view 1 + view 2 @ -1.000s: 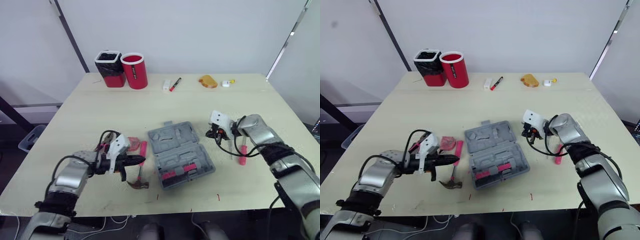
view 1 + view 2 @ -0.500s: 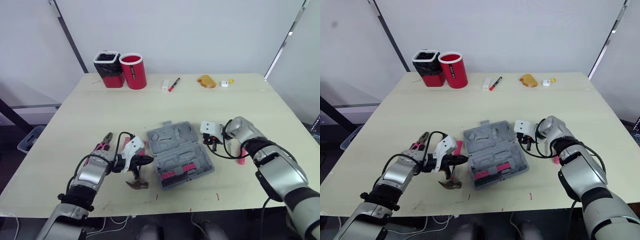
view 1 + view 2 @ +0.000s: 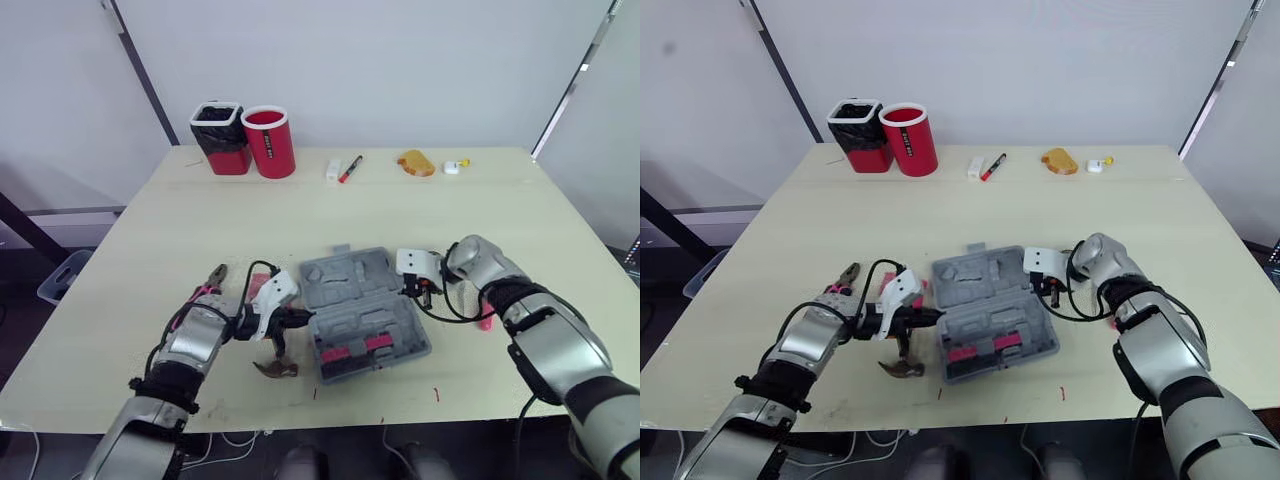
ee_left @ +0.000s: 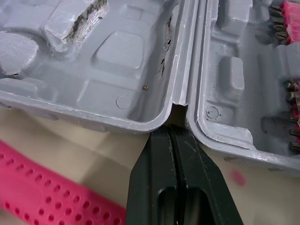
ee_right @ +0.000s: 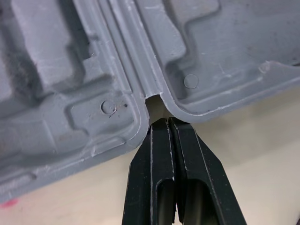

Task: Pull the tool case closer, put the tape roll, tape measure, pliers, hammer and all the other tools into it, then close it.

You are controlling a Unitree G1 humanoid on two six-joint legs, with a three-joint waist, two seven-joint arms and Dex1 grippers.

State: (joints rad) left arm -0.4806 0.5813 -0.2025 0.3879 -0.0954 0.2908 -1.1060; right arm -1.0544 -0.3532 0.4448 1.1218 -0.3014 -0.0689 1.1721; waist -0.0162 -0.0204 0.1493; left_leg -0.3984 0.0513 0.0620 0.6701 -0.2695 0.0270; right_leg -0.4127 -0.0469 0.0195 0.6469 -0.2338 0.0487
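Observation:
The grey tool case [image 3: 365,316] lies open and flat at the table's middle, with red bits in its near half. My left gripper [image 3: 301,318] is shut, its tip [image 4: 174,133] pressed into the hinge notch on the case's left side. My right gripper [image 3: 417,291] is shut too, its tip [image 5: 168,123] in the hinge notch on the right side. The hammer [image 3: 277,366] with its pink handle [image 4: 47,197] lies just left of the case, under my left gripper. Pliers [image 3: 209,282] rest by my left forearm. A pink-handled tool [image 3: 486,321] lies right of the case.
Along the far edge stand a black-lined bin [image 3: 221,137] and a red cup [image 3: 270,141]. Also there are a white block [image 3: 333,170], a red marker [image 3: 350,167], an orange object [image 3: 415,162] and a small white and yellow piece [image 3: 455,166].
Both grippers have moved inward from either side until their shut tips meet the case's hinge ends. The case has turned slightly.

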